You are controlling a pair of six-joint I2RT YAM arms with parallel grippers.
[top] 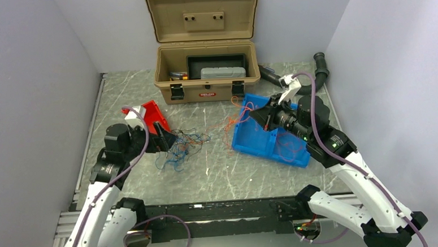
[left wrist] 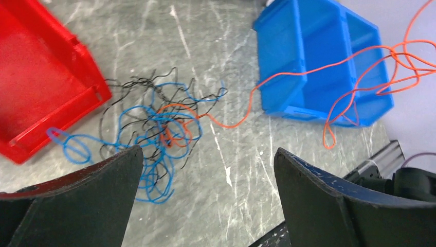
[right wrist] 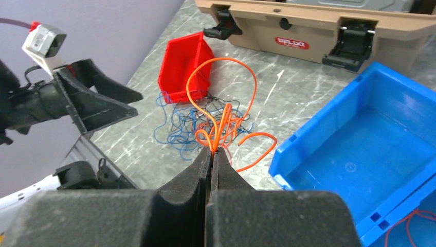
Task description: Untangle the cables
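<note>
A tangle of thin blue, black and orange cables [top: 183, 145] lies on the marble table, right of the red bin; it also shows in the left wrist view [left wrist: 154, 128] and the right wrist view [right wrist: 177, 126]. My left gripper [top: 169, 138] is open and empty, well above the tangle's left edge. My right gripper [top: 253, 114] is shut on a bunch of orange cable loops [right wrist: 221, 103], held above the blue bin's left corner. One orange strand [left wrist: 288, 74] runs from that bunch down into the tangle.
A blue bin [top: 263, 145] sits under the right arm, with thin red wire [top: 289, 147] in its near compartment. A red bin [top: 153, 114] stands by the left gripper. An open tan toolbox [top: 205, 73] stands at the back, with a black corrugated hose [top: 318, 67] to its right.
</note>
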